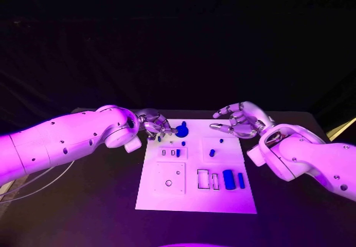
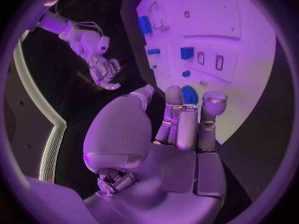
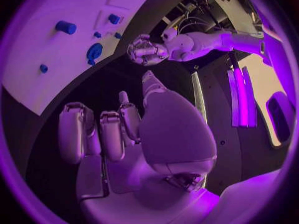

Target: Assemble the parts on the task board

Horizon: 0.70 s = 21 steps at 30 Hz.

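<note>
The white task board point(image 1: 196, 198) lies in the middle of the table. A round blue part point(image 1: 181, 129) sits near its far left corner. My left hand point(image 1: 154, 123) hovers just left of it, holding nothing, with its fingertips point(image 2: 215, 102) close to the round blue part point(image 2: 190, 94). My right hand point(image 1: 238, 121) is over the far right corner, fingers loosely curled and apart, also holding nothing. Two blue blocks point(image 1: 233, 179) stand at the near right, and a small blue peg point(image 1: 212, 152) sits mid-board. The right wrist view shows the board point(image 3: 37, 92), the round part point(image 3: 94, 51) and my left hand point(image 3: 146, 50).
Smaller blue pieces point(image 1: 178, 152) sit in the board's left recesses. Empty outlined slots point(image 1: 170, 177) take up the near middle of the board. Black table point(image 1: 89, 206) surrounds the board on all sides. Cables point(image 1: 37, 180) trail by my left arm.
</note>
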Each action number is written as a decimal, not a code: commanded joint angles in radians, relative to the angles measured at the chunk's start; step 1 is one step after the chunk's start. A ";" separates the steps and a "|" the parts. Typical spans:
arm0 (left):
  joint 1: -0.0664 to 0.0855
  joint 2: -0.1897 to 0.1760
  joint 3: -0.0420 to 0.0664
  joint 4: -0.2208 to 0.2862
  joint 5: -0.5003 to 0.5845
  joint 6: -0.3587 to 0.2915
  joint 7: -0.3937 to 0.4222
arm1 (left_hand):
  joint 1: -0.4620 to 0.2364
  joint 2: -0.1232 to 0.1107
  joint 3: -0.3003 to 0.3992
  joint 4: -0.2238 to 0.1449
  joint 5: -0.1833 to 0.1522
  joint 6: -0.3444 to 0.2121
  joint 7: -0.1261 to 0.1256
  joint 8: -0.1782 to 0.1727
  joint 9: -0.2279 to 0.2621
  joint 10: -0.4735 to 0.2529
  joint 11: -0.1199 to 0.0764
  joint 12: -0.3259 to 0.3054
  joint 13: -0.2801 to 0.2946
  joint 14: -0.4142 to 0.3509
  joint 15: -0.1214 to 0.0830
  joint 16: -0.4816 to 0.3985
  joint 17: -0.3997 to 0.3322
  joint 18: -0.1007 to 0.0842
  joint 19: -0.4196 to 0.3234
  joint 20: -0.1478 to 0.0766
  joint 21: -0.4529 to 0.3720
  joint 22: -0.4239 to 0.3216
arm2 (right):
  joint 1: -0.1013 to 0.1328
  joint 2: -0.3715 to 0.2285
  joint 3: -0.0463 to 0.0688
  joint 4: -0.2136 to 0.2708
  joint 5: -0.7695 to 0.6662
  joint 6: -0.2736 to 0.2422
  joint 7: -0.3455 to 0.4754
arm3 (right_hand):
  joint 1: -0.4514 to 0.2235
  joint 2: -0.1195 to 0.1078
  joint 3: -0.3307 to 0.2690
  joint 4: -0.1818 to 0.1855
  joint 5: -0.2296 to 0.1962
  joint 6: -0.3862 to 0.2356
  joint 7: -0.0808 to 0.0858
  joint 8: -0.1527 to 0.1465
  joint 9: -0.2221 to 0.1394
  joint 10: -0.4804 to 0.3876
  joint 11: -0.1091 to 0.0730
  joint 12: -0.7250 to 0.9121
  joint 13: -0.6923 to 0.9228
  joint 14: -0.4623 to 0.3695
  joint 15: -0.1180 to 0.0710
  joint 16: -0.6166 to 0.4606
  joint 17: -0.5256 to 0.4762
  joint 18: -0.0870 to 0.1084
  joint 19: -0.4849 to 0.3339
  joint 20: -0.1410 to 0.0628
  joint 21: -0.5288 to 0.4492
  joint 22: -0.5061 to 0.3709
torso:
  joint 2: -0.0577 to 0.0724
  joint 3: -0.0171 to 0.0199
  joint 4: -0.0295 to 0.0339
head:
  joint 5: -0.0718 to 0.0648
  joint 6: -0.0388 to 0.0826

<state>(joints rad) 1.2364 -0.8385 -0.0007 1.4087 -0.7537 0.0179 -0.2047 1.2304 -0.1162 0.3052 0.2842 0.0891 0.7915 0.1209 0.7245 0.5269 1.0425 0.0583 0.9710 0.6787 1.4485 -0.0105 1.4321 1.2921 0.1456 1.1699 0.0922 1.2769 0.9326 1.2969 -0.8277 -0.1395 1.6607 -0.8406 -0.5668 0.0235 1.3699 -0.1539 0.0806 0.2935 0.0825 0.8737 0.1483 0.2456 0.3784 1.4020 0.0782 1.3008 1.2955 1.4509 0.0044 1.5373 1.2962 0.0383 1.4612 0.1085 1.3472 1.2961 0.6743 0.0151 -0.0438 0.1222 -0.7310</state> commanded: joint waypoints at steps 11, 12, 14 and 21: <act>0.031 0.096 0.001 -0.034 -0.227 0.174 -0.240 | -0.118 0.015 -0.039 0.010 -0.002 0.000 -0.028 0.083 0.101 0.059 -0.033 0.105 0.110 0.047 -0.021 0.053 0.126 -0.039 0.076 -0.016 0.066 0.098 | 0.036 -0.055 0.001 -0.056 0.159 0.048 -0.017 | -0.057 0.048 -0.030 -0.007 -0.009 -0.018 -0.028 0.208 0.155 -0.023 -0.037 -0.011 0.065 0.102 -0.033 -0.007 0.205 0.015 0.012 -0.031 -0.016 0.132 | -0.028 0.0099 -0.0006 | 0.005 -0.024; 0.033 0.104 0.001 -0.039 -0.232 0.177 -0.248 | -0.123 0.015 -0.042 0.010 -0.002 -0.001 -0.028 0.085 0.104 0.059 -0.034 0.105 0.110 0.047 -0.021 0.053 0.125 -0.039 0.076 -0.016 0.066 0.099 | 0.036 -0.056 0.001 -0.061 0.160 0.049 -0.020 | -0.057 0.049 -0.031 -0.007 -0.009 -0.021 -0.028 0.211 0.158 -0.024 -0.037 -0.012 0.065 0.102 -0.033 -0.007 0.205 0.015 0.011 -0.031 -0.018 0.131 | -0.029 0.0106 -0.0014 | 0.005 -0.025; 0.036 0.117 0.000 -0.046 -0.238 0.179 -0.259 | -0.128 0.015 -0.047 0.010 -0.003 -0.002 -0.029 0.087 0.108 0.059 -0.034 0.107 0.112 0.047 -0.021 0.054 0.127 -0.039 0.077 -0.017 0.068 0.101 | 0.037 -0.056 0.001 -0.068 0.160 0.050 -0.024 | -0.057 0.049 -0.032 -0.007 -0.009 -0.023 -0.028 0.212 0.160 -0.024 -0.037 -0.013 0.064 0.102 -0.033 -0.007 0.205 0.015 0.011 -0.031 -0.018 0.131 | -0.029 0.0117 -0.0028 | 0.005 -0.027; 0.051 0.163 -0.010 -0.074 -0.249 0.199 -0.284 | -0.144 0.016 -0.059 0.011 -0.003 -0.005 -0.030 0.090 0.117 0.057 -0.035 0.107 0.110 0.047 -0.022 0.053 0.126 -0.039 0.075 -0.017 0.069 0.102 | 0.039 -0.053 0.000 -0.086 0.154 0.053 -0.036 | -0.058 0.050 -0.035 -0.007 -0.009 -0.031 -0.028 0.216 0.164 -0.025 -0.037 -0.014 0.063 0.101 -0.033 -0.008 0.204 0.016 0.010 -0.032 -0.021 0.130 | -0.026 0.0116 -0.0028 | 0.003 -0.029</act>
<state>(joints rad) 1.2838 -0.6802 -0.0101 1.3389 -1.0001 0.2079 -0.4843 1.1050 -0.0924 0.3048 0.2843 0.0891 0.7898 0.0945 0.7963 0.6269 1.0749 0.0306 1.0613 0.7721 1.4614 -0.0218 1.4642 1.2921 0.1447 1.2399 0.0789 1.3244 1.0128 1.3354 -0.8821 -0.1393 1.5759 -0.6831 -0.5173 -0.0110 1.3277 -0.1117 0.0734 0.2869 0.0825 0.8507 0.1240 0.4416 0.5293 1.3791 0.0550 1.2932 1.2955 1.4561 -0.0218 1.5355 1.2962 0.0385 1.4608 0.0839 1.3406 1.2961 0.6472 0.0266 -0.0465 0.1262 -0.7584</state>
